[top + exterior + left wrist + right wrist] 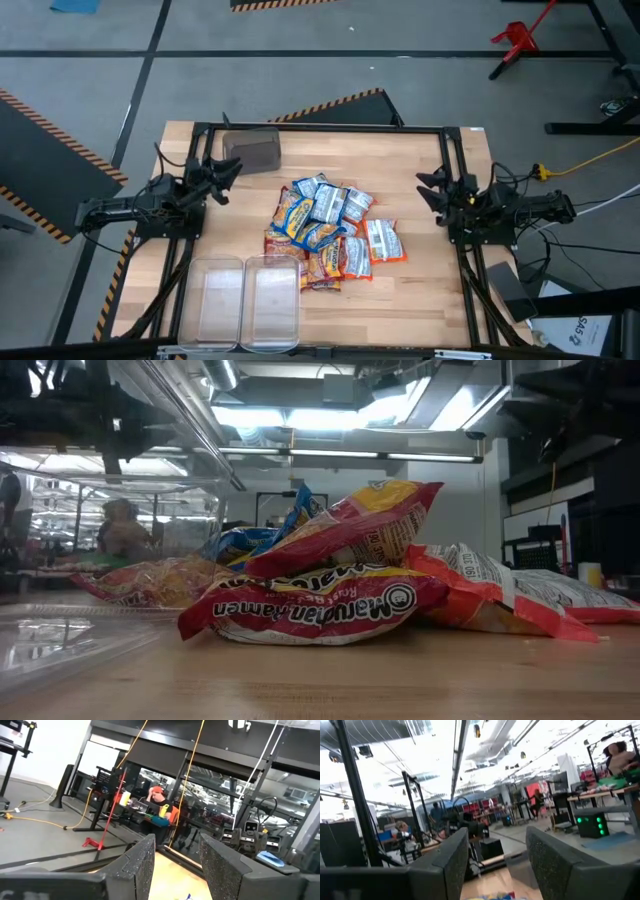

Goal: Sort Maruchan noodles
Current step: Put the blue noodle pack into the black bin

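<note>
**Both grippers parted and empty beside ramen heap**

The left gripper (228,172) and right gripper (428,188) sit at opposite table edges, fingers apart and holding nothing, tips turned inward. Between them, nearer neither, the Maruchan noodles (330,232) lie in a loose overlapping pile of crinkly packets: blue-and-yellow toward the far side, red-and-yellow at the near left, orange-and-white on the right gripper's side. Two clear bins (250,298) stand side by side at the near edge, closer to the left gripper; a dark box (251,152) rests just beyond that gripper. Only the low view reads the upside-down "Maruchan Ramen" lettering on a red packet (315,610). Each wrist view shows a seated person (159,805) in the room past its fingers (142,865).
</note>
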Controlling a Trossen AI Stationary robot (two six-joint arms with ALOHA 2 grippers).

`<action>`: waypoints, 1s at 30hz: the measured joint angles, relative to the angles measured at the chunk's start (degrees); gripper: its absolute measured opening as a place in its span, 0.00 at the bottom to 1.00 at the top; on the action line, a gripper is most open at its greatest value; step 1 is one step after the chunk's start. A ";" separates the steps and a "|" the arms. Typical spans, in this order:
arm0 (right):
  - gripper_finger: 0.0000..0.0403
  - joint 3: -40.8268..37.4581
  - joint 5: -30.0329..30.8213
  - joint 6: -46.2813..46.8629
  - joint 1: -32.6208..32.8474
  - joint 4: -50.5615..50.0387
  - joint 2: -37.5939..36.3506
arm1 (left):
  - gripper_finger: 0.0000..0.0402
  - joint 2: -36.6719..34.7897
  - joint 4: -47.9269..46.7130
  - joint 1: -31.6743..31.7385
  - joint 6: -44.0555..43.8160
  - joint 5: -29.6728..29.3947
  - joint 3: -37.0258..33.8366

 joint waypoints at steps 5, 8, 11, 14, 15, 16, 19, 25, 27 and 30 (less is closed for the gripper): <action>0.46 0.00 0.00 -0.04 0.00 1.09 0.00 | 0.37 0.00 0.11 0.00 0.02 -0.20 0.00; 0.46 0.00 0.42 0.21 0.00 1.86 0.00 | 0.37 0.00 0.13 0.00 0.02 -0.20 0.00; 0.46 0.00 0.84 0.05 0.00 2.05 0.00 | 0.37 0.00 0.22 0.00 0.02 -0.39 0.00; 0.46 0.00 4.16 -1.26 0.00 2.05 0.00 | 0.37 0.00 1.20 -0.02 0.01 -3.57 0.00; 0.46 0.00 5.04 -1.35 0.00 1.98 0.00 | 0.37 0.00 1.37 -0.01 -0.21 -4.71 0.00; 0.46 0.00 6.13 -1.37 0.00 1.85 0.00 | 0.37 0.00 1.67 0.00 -0.77 -5.12 0.00; 0.46 0.00 8.42 -1.38 0.00 1.37 0.00 | 0.37 0.00 2.47 0.00 -1.79 -4.80 0.01; 0.46 0.02 10.04 -1.40 0.00 -1.10 0.00 | 0.37 0.00 2.59 0.00 -1.90 -3.41 1.41; 0.47 0.02 10.05 -1.45 0.00 -1.41 0.00 | 0.38 0.00 2.53 0.00 -1.20 -2.18 2.14; 0.52 0.28 11.20 -2.50 0.00 -1.46 0.02 | 0.42 0.00 2.57 0.00 -0.10 0.41 3.23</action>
